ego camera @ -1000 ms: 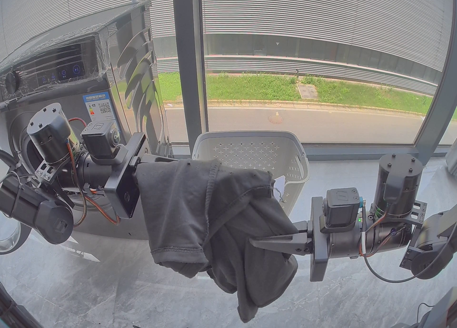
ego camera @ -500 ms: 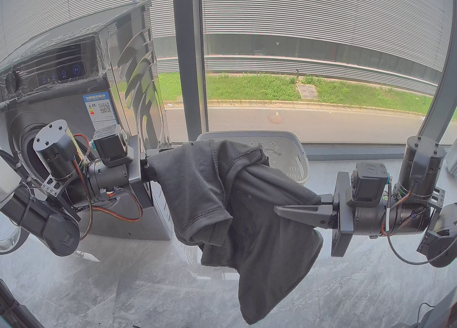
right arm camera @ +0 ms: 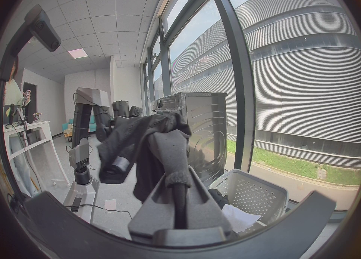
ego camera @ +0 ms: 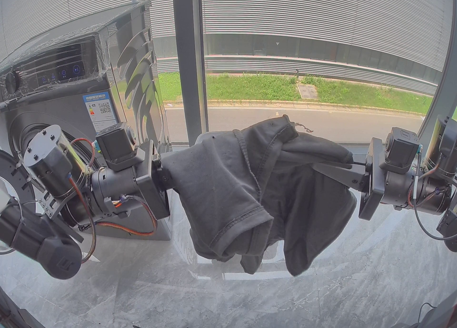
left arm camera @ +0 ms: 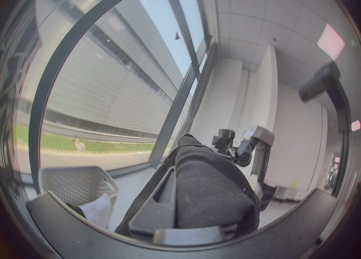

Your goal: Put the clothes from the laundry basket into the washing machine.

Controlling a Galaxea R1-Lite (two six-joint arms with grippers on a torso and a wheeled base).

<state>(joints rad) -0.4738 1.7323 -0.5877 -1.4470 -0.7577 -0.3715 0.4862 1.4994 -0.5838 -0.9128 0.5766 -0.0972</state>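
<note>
A dark grey garment [ego camera: 247,186] hangs stretched between my two grippers, well above the floor. My left gripper [ego camera: 165,176] is shut on its left end, just in front of the washing machine [ego camera: 62,58]. My right gripper [ego camera: 324,168] is shut on its right end. In the left wrist view the cloth [left arm camera: 210,184] wraps over the fingers [left arm camera: 161,203]. The right wrist view has the cloth [right arm camera: 143,139] pinched at the closed fingertips [right arm camera: 176,181]. The white laundry basket [right arm camera: 252,192] stands by the window with a white item [right arm camera: 238,216] and a dark item [right arm camera: 218,196] inside.
A dark window pillar [ego camera: 188,58] rises between the washing machine and the basket [left arm camera: 75,184]. Glass runs along the back. The grey marble floor [ego camera: 285,295] is open below the hanging cloth. A white desk [right arm camera: 22,128] stands far off in the room.
The right arm has lifted the garment higher. The right gripper moved up and to the right, spreading the cloth so it now covers the basket in the head view.
</note>
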